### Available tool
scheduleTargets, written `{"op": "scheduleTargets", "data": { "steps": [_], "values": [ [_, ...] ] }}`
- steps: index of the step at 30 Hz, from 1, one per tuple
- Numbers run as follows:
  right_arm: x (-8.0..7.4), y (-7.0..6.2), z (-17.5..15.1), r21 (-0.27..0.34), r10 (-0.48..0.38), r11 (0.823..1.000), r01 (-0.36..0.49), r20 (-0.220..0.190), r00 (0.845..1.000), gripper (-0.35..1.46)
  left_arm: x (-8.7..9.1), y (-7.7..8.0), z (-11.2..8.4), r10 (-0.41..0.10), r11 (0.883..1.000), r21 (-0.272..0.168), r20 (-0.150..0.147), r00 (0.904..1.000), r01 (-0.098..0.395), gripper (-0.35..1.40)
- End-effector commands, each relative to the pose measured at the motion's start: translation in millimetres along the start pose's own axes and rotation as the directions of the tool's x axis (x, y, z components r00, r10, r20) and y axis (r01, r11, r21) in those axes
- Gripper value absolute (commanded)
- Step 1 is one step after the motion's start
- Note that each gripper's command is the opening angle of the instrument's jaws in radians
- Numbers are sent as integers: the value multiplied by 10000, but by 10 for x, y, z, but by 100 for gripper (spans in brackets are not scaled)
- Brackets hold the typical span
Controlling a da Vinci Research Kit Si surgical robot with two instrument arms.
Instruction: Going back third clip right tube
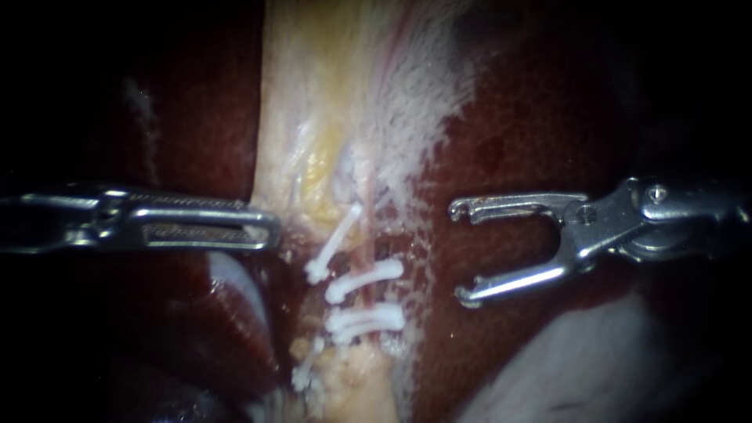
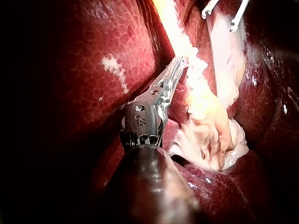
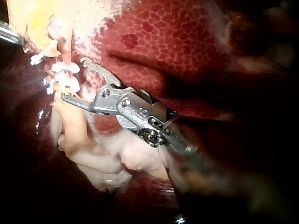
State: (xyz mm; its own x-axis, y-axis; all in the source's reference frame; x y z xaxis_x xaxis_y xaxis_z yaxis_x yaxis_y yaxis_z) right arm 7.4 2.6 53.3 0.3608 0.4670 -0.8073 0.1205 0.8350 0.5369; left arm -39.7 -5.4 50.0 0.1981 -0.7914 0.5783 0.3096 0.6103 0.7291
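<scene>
The right instrument's (image 1: 460, 252) jaws gape wide and empty over the liver (image 1: 533, 125), just beside the white clips (image 1: 364, 280) that cross the pink tube (image 1: 363, 235). Opposite, the left instrument's (image 1: 272, 226) jaws clamp the edge of the pale tissue (image 1: 313, 94).

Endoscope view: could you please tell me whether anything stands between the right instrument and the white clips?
Nothing visible does: the right instrument sits apart from the white clips, with only bare liver surface between them.
</scene>
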Motion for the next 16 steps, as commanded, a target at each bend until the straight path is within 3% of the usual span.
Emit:
{"op": "scheduleTargets", "data": {
  "steps": [1, 16],
  "values": [
    [0, 0, 0, -1, 1, 10000, -1, 0, 10000, 60, 0, -1, 0, 8, 10000, 6, -5, 10000, -8, -35],
    [0, 0, 0, 91, 0, 10000, 0, 4, 10000, 60, -2, -1, -2, 0, 10000, 57, -21, 10000, 0, -35]
  ]
}}
